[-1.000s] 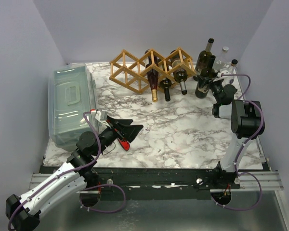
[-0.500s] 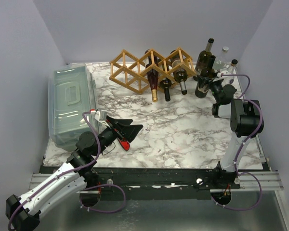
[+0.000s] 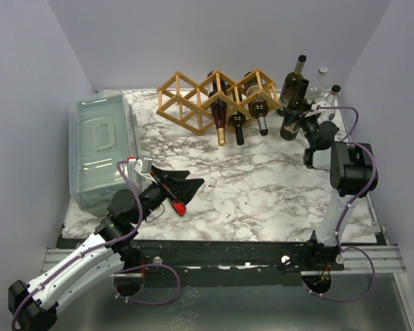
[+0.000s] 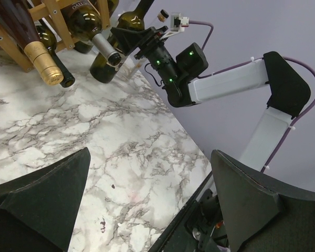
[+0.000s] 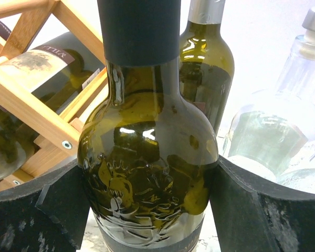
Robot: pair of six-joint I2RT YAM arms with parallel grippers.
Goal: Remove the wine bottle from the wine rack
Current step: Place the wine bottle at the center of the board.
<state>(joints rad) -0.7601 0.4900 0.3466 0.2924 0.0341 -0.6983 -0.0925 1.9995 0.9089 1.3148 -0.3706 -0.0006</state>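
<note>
My right gripper straddles the upright bottle just right of the rack; gripping or loose, I cannot tell. My left gripper gapes empty, near left.

Seven-odd bottles, one rack, one bin

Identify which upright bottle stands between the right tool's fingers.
The dark green bottle with the black capsule; the silver-necked green bottle and clear bottle stand behind.

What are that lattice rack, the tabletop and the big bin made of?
Light tan lattice wine rack: unfinished-looking wood, visible grain and screws. White grey-veined tabletop: looks like marble, possibly a printed laminate. Translucent grey lidded bin: likely plastic, cloudy and moulded.
</note>
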